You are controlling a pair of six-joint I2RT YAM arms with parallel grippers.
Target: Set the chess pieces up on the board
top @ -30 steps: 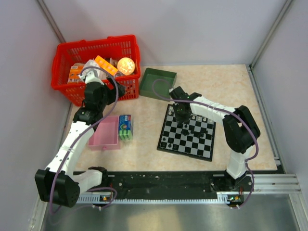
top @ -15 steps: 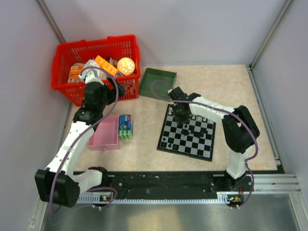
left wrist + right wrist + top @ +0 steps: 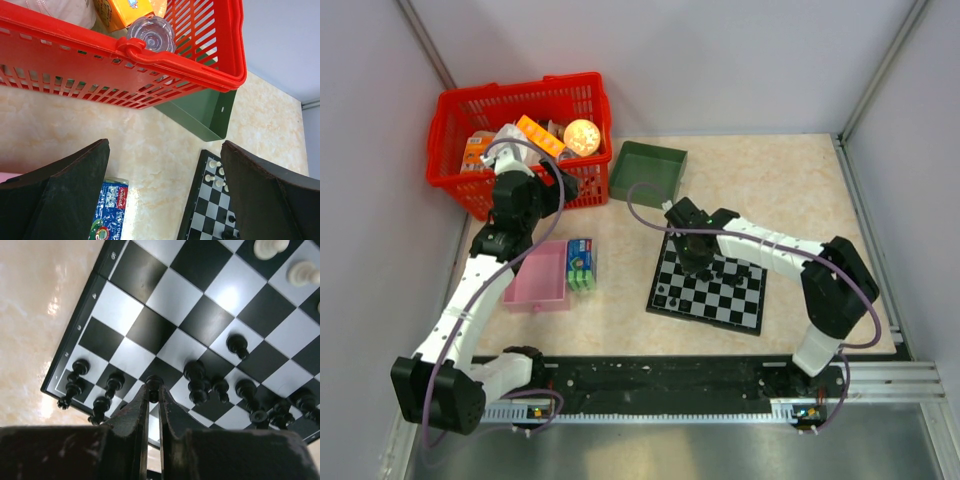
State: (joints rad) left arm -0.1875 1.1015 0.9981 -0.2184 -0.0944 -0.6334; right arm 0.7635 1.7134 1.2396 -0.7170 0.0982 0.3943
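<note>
you have one board (image 3: 708, 290) on the desk (image 3: 790, 180). on it you can count at least four white chess pieces (image 3: 213, 163). the black chess pieces (image 3: 237, 345) come to a dozen or more, but they're packed too close for an exact count. around it there's one red basket (image 3: 525, 100), one green tray (image 3: 650, 165), one pink tray (image 3: 538, 275) and one small blue-and-green packet (image 3: 581, 263). in the basket you'll see two orange boxes (image 3: 540, 135) and one round orange-yellow ball (image 3: 582, 135); the rest is too jumbled to count.
</note>
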